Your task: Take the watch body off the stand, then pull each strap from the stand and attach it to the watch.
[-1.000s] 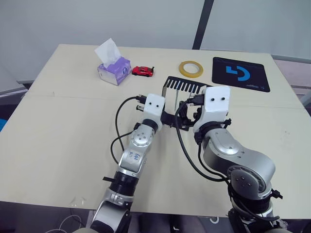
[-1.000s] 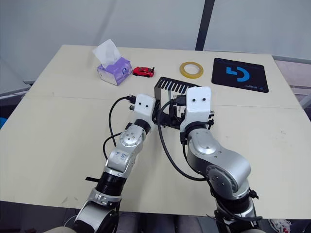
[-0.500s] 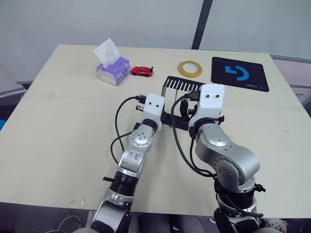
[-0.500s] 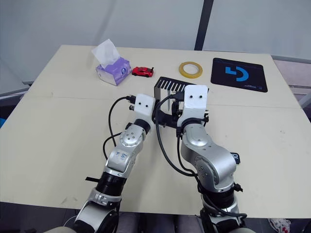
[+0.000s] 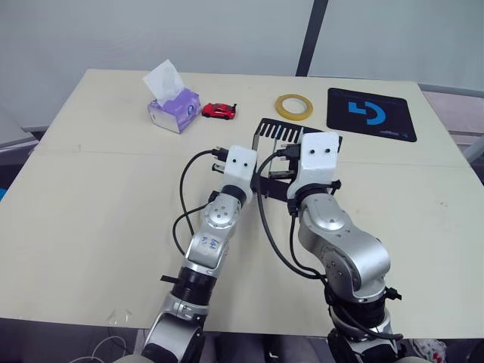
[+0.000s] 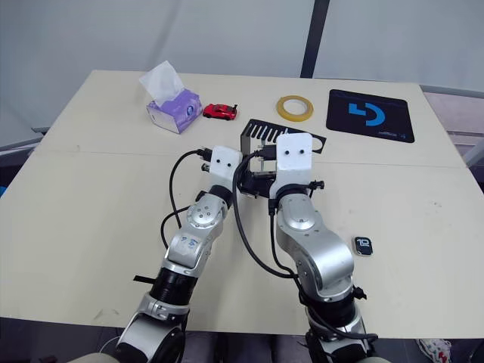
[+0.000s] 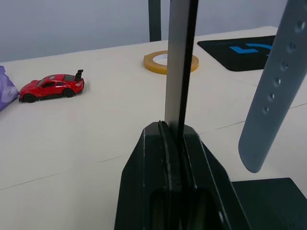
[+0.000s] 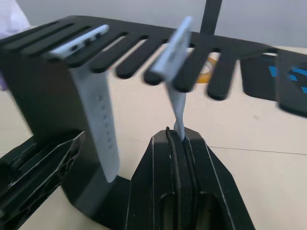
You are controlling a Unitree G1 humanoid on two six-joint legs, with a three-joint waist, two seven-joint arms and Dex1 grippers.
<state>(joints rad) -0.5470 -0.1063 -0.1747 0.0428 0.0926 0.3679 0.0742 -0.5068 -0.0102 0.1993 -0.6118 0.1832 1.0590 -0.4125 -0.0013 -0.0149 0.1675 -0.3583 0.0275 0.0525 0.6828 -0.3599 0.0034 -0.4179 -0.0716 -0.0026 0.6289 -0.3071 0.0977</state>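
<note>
My right gripper (image 8: 176, 139) is clamped on a strap (image 8: 176, 62) hanging from the stand (image 8: 43, 91); my left gripper (image 7: 172, 139) grips the stand's upright.

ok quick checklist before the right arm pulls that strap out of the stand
1. Right tool shut on the strap in the middle comb slot: ok.
2. Left tool clamped on the stand's upright to brace it: ok.
3. Second strap hanging in another slot, apart from the gripped one: ok.
4. Watch body already off the stand, lying screen-up on the table to the robot's right: ok.
5. Gripped strap's top end free to slide out of its slot: cannot tell.
6. Yellow tape roll and red toy car well behind the stand: ok.
</note>
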